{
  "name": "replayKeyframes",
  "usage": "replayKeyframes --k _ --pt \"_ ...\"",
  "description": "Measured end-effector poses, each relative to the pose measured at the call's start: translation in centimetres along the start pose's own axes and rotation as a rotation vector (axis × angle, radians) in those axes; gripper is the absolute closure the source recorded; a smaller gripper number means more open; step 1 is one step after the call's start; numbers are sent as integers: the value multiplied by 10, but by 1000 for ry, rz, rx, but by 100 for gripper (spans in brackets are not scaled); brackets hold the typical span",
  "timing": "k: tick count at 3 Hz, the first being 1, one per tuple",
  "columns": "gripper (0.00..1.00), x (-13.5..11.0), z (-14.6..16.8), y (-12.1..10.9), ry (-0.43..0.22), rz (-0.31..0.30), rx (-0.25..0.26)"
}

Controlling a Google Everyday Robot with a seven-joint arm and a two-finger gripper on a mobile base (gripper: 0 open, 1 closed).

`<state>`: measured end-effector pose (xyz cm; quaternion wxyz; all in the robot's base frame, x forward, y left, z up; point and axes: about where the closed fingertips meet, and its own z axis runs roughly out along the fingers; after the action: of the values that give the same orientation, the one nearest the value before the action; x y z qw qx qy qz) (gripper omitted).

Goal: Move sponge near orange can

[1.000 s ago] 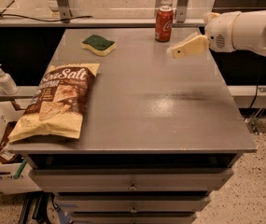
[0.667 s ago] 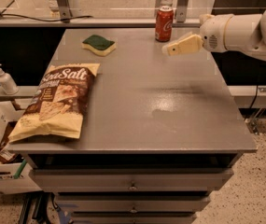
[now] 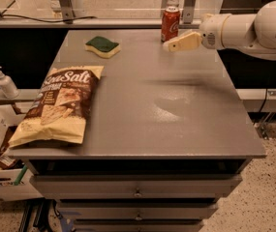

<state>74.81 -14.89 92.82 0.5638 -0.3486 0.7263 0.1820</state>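
Sponge: the sponge (image 3: 102, 46) lies flat on the far left part of the table (image 3: 176, 124), green side up over pale foam, with nothing touching it.
Orange can: the orange can (image 3: 170, 24) stands upright at the far edge of the table, right of the sponge and apart from it, its silver top up.
Gripper: the gripper (image 3: 172, 44) hangs above the far right part of the table, just beside the can on its near right side and pointing left toward the sponge. It carries nothing that can be seen, and whether it is clenched or released cannot be told.
Arm: the white arm (image 3: 253, 25) reaches in from the right edge.
Chip bag: a sealed sea salt chip bag (image 3: 57, 105) lies flat on the near left of the table, well apart from the sponge.
Drawers: the drawers (image 3: 137, 193) under the table top are closed.
Box: a white box (image 3: 2, 187) sits on the floor left of the table. Brown packaging shows inside, too hidden to name.
Pump bottle: a pump bottle (image 3: 5, 82) stands on a ledge left of the table.
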Motion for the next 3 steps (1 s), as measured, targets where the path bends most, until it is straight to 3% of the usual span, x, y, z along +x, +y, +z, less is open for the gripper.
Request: replayKeyframes --k 3 --pt "0 -5 49 37 -10 17 -125"
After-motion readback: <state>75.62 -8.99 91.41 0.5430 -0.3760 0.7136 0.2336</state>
